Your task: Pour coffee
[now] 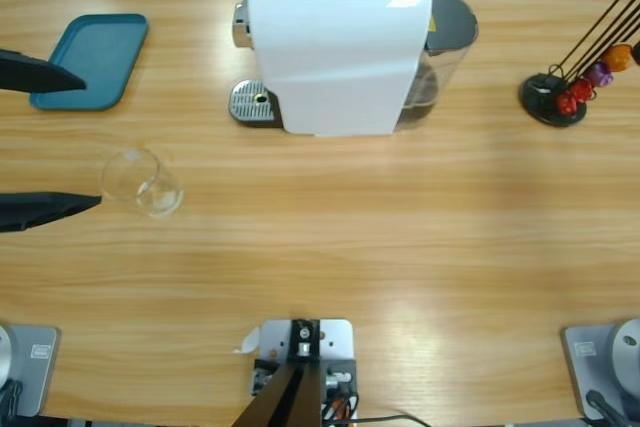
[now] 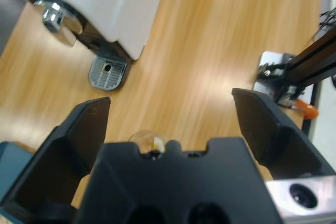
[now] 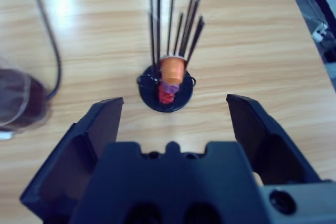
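Seen from above: left gripper (image 1: 90,140) entering from the table's (image 1: 400,277) left edge, jaws spread wide and gripping nothing; small clear drinking glass (image 1: 141,182) just past the tip of the nearer jaw, contact impossible to judge; teal tray (image 1: 90,59) under the farther jaw. Coffee not to be made out in the glass from either view showing it. From the left wrist, showed merely the glass's rim peeking over the gripper's body, with the white coffee machine (image 1: 340,57) and its metal drip tray (image 1: 252,102) well ahead. Right gripper (image 3: 174,102) caught by its own wrist view alone: jaws parted, empty, facing the black capsule stand (image 3: 167,90) holding orange, purple and red capsules. Lay bare, the wide stretch of wood between glass, machine and stand, and likewise the table's whole near side.
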